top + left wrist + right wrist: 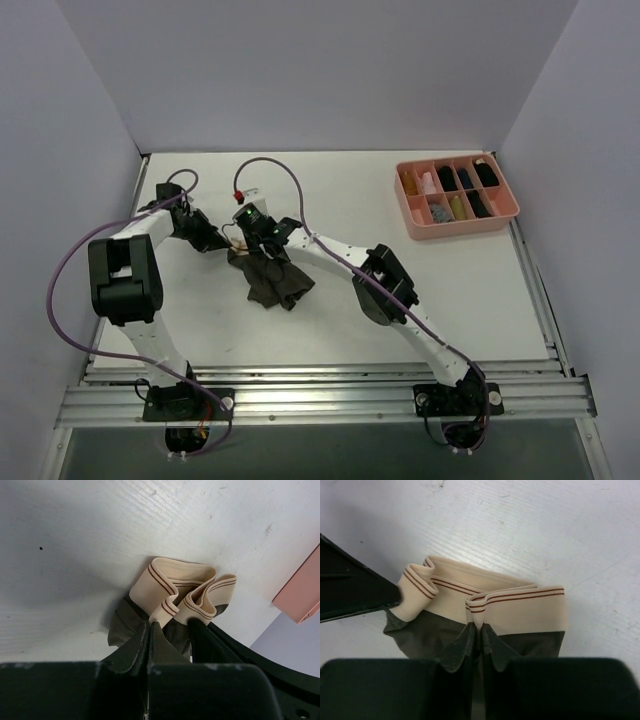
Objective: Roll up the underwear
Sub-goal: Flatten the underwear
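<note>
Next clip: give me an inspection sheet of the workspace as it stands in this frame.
Surface: white table, a few small marks.
Job's things: underwear bunched left of centre, tan waistband folded over on itself, not yet rolled.
Clutter: pink tray at far right, holding small rolled bundles.
Grippers: left gripper and right gripper both shut on the underwear, close together.
Cables: purple cables loop along both arms.
Surroundings: plain pale walls on three sides; metal rails at the near edge.

Left claw [151,625] and right claw [476,627] sit close together, both pinched closed.
</note>
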